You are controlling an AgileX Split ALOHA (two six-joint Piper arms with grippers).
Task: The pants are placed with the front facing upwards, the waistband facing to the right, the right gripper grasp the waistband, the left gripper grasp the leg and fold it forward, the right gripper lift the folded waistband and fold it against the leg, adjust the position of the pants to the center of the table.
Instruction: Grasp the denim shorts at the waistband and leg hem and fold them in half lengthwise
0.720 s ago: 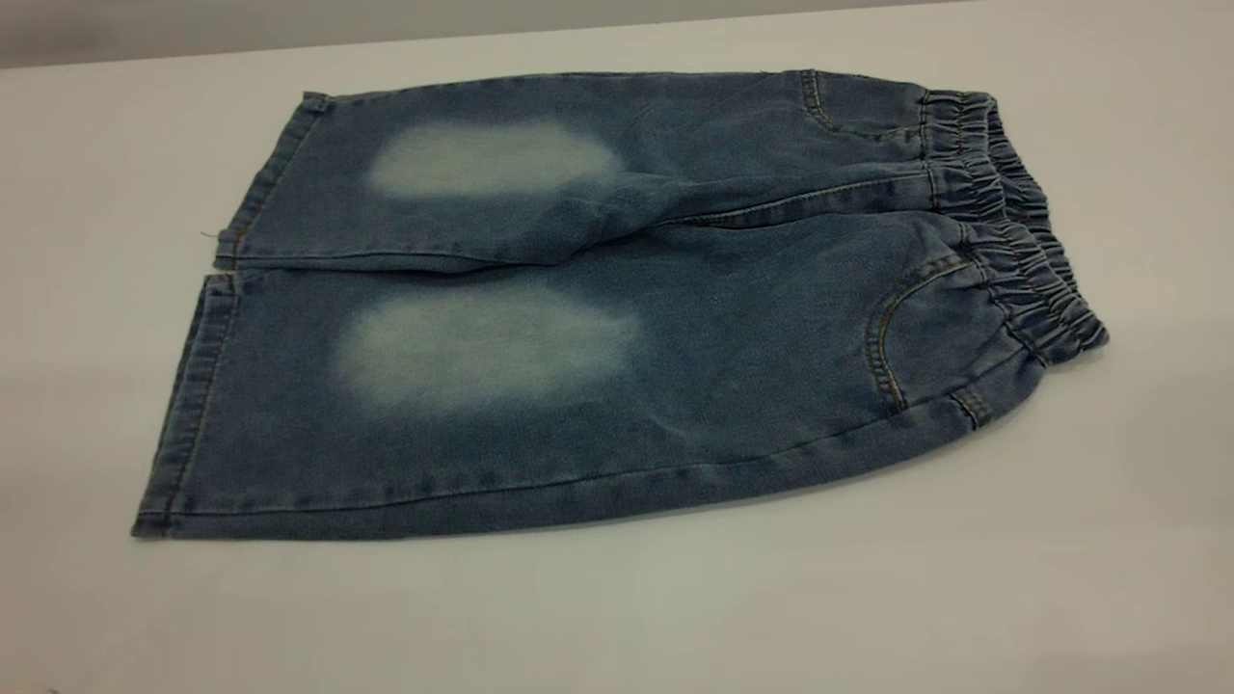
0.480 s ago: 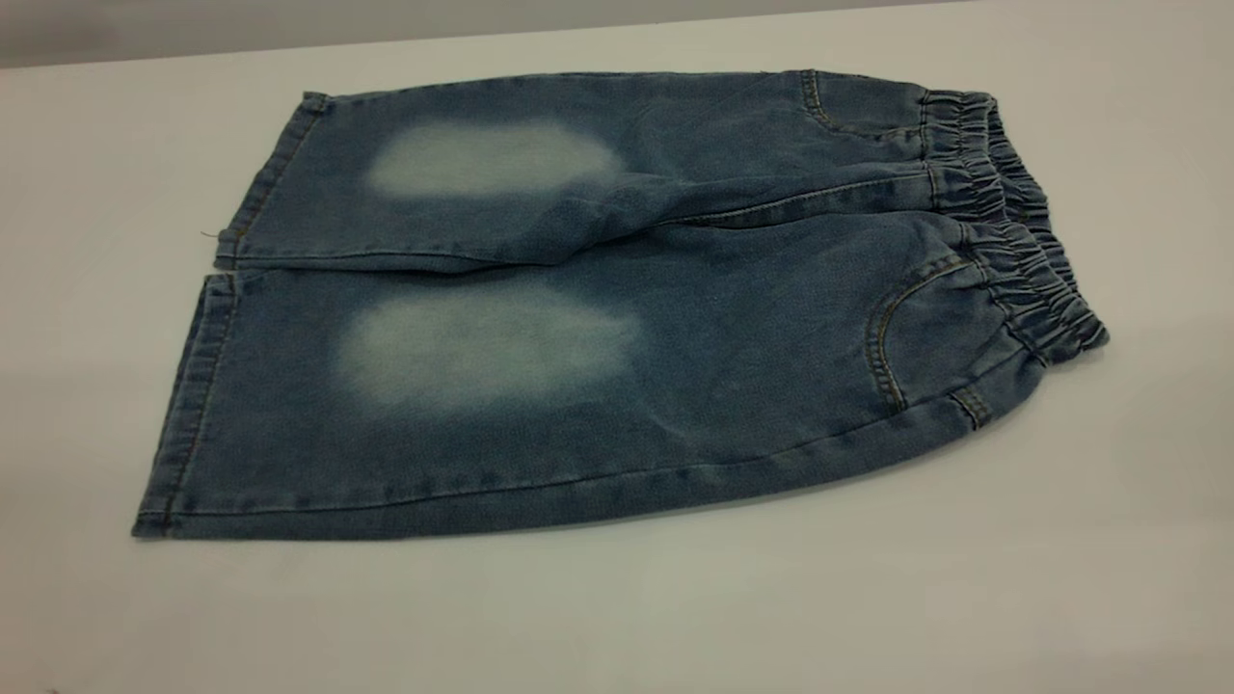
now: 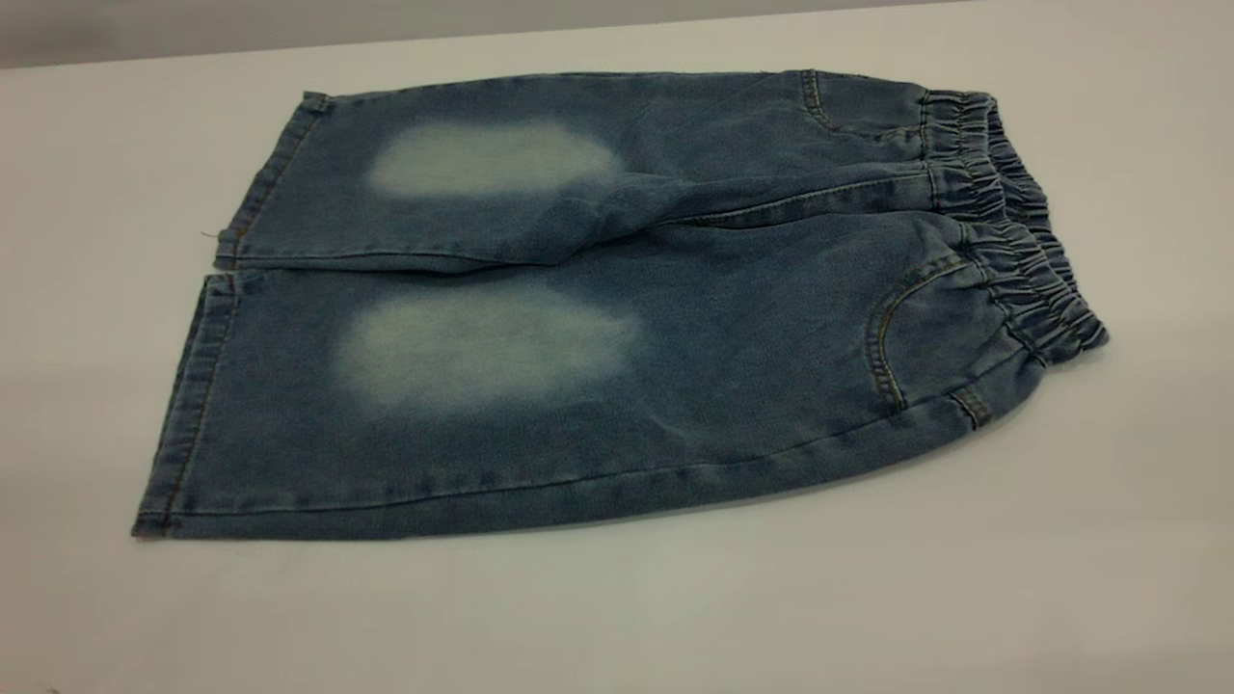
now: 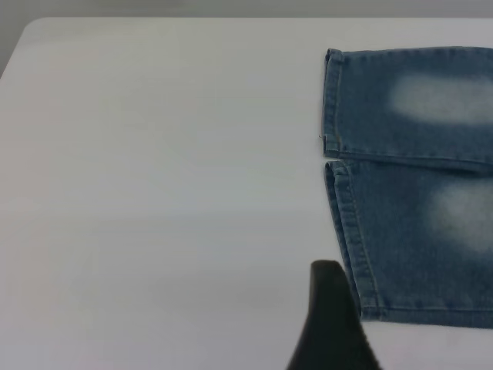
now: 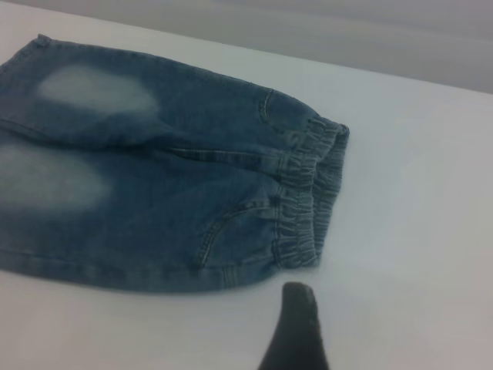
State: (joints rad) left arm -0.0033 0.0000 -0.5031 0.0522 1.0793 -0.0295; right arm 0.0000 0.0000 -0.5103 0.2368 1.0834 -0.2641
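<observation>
Whether our fingers are open we cannot tell. The pants [image 3: 598, 299] lie flat, unfolded; next the right gripper [image 5: 296, 327] must reach the waistband [image 5: 304, 196], the left gripper [image 4: 333, 324] the leg hem.

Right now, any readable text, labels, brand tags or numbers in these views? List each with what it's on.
None: no text, label, brand or number can be read in any view.
The pants show only tan stitching and pale faded patches; no tag shows on the waistband.
The table is plain.
The left claw and right claw each show one unmarked black finger.
</observation>
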